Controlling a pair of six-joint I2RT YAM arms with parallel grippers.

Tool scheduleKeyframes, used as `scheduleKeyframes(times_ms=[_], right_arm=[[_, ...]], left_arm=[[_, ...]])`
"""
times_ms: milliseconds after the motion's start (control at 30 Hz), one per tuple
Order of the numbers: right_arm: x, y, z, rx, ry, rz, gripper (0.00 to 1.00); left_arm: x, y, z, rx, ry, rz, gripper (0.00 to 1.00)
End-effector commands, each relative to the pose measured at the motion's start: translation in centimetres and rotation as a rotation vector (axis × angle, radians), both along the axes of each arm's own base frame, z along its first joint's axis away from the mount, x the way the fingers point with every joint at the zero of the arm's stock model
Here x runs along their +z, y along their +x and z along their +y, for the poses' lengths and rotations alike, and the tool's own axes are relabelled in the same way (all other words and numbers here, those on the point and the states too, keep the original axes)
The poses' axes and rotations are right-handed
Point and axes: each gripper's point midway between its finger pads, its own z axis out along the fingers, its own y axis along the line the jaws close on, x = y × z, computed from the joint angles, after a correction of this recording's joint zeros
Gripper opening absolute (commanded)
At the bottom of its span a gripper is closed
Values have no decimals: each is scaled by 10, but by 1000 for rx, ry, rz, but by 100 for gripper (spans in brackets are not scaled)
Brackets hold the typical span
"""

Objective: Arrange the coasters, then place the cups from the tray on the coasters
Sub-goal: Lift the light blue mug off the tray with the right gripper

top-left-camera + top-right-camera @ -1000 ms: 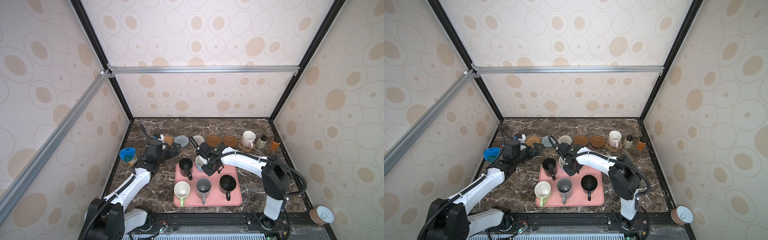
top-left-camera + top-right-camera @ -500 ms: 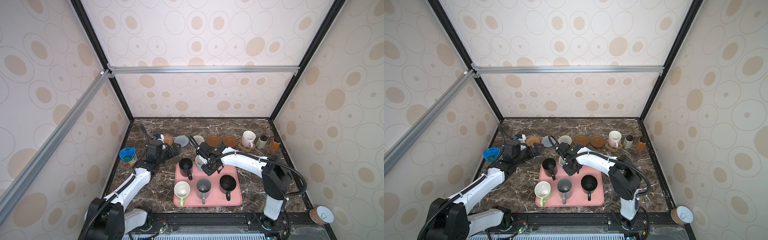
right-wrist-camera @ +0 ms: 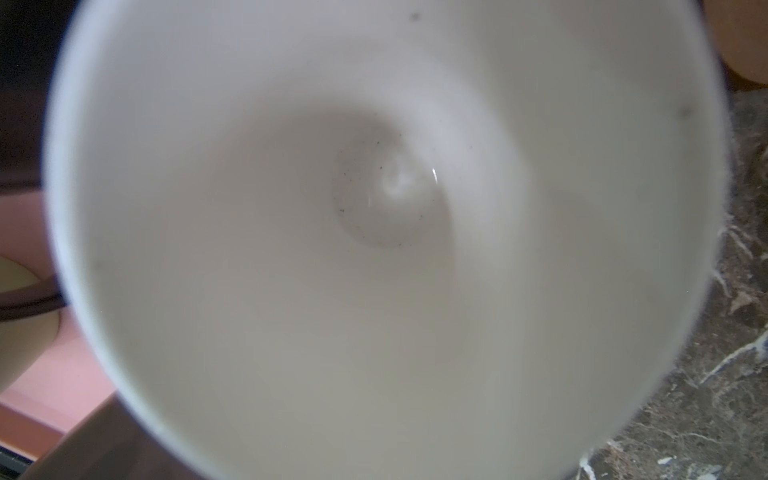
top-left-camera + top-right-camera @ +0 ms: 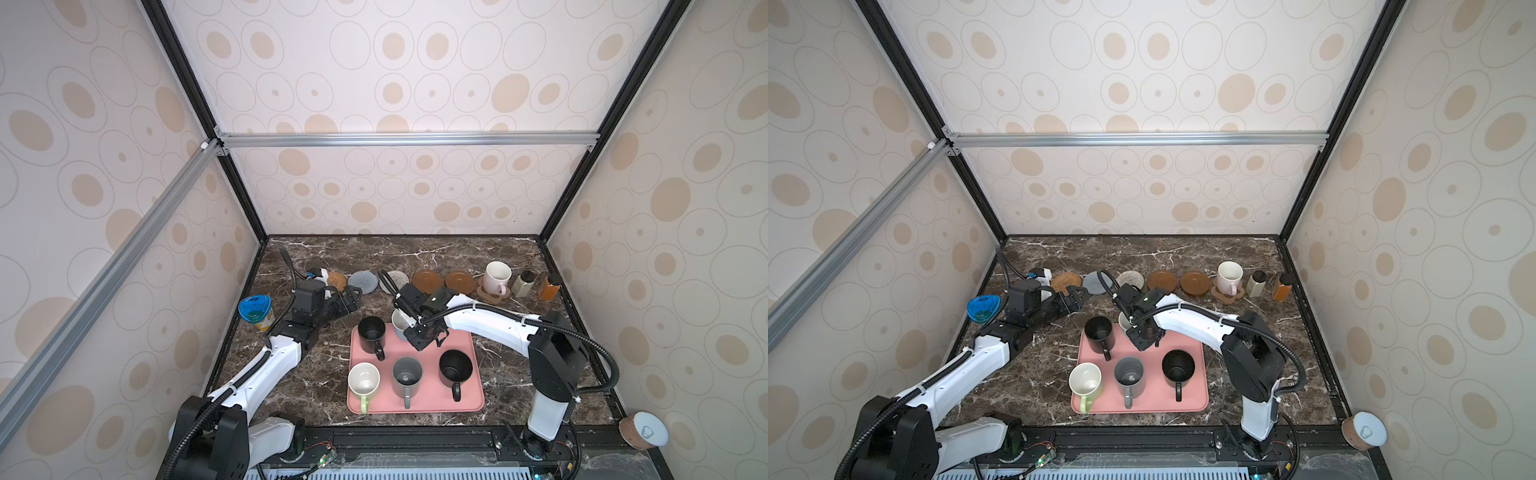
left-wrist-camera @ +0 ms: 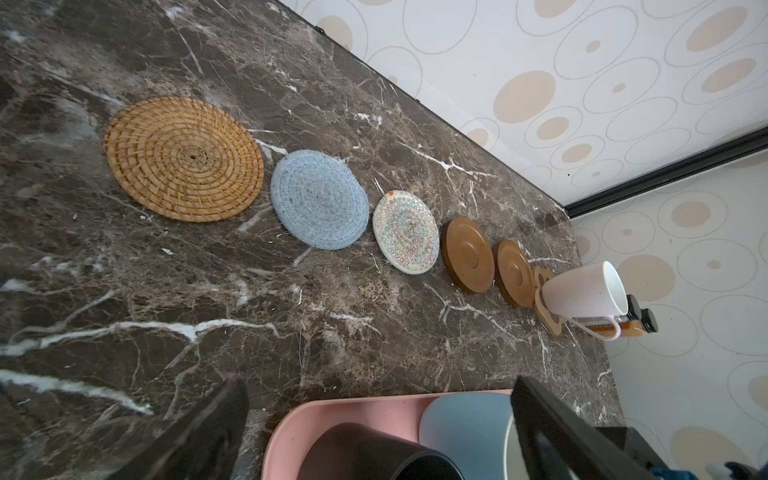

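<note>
Several coasters line the back of the table: tan rattan [image 4: 336,280], blue-grey [image 4: 363,281], cream [image 4: 395,279], two brown discs [image 4: 427,281] [image 4: 460,281], and a paw coaster [image 4: 492,294] with the pale pink cup [image 4: 496,275] on it. The pink tray [image 4: 415,405] holds a black cup [image 4: 371,330], a green cup [image 4: 364,380], a grey cup [image 4: 407,376] and another black cup [image 4: 456,368]. My right gripper [image 4: 420,333] is shut on the light blue cup [image 4: 399,322] at the tray's back edge; its white inside [image 3: 374,249] fills the right wrist view. My left gripper [image 4: 351,297] hangs open and empty left of the tray.
A blue-lidded can [image 4: 255,311] stands by the left wall. Two small jars [image 4: 523,284] [image 4: 549,287] stand at the back right beside the pink cup. Another lidded can [image 4: 643,430] sits off the table at the front right.
</note>
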Motion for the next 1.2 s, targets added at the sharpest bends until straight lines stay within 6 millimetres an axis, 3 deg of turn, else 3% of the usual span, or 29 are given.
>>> scheduleKeyframes(times_ms=[0,1167], right_arm=[[26,8,2,-17,43,-83,10],[46,14,-4,-37,66,-129,9]], left_arm=[[15,6,2,11,-12,-39,100],[15,7,1,10,-15,-39,100]])
